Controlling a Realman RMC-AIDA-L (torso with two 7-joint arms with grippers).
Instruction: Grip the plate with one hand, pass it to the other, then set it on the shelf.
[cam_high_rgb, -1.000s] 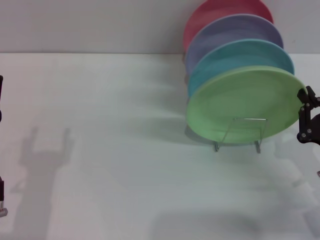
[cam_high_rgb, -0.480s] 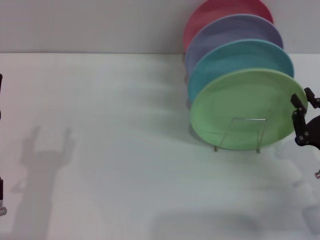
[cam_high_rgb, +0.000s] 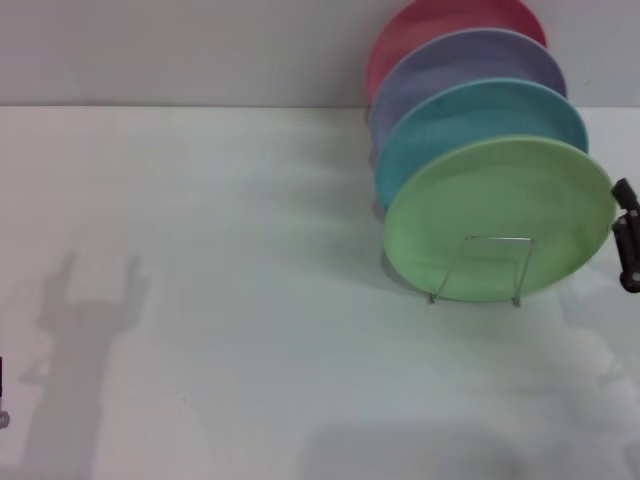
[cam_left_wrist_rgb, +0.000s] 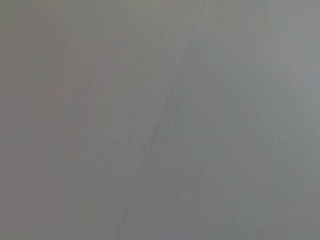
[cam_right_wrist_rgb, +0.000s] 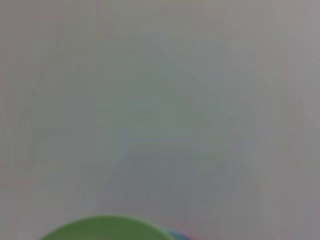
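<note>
The light green plate stands upright in the front slot of the shelf, whose thin wire loop crosses the plate's lower face. No gripper touches it. My right gripper shows only as a dark piece at the frame's right edge, just clear of the plate's rim. In the right wrist view the plate's rim sits at the picture's bottom edge. My left gripper is out of view; only a sliver of that arm shows at the lower left edge.
Behind the green plate stand a turquoise plate, a lavender plate and a red plate in a row. The white table stretches to the left, with an arm's shadow on it. The left wrist view shows only plain grey.
My right gripper came off the green plate's rim and drew back to the right. The plate settled more upright in the rack. The left arm stayed almost still at the left edge.
</note>
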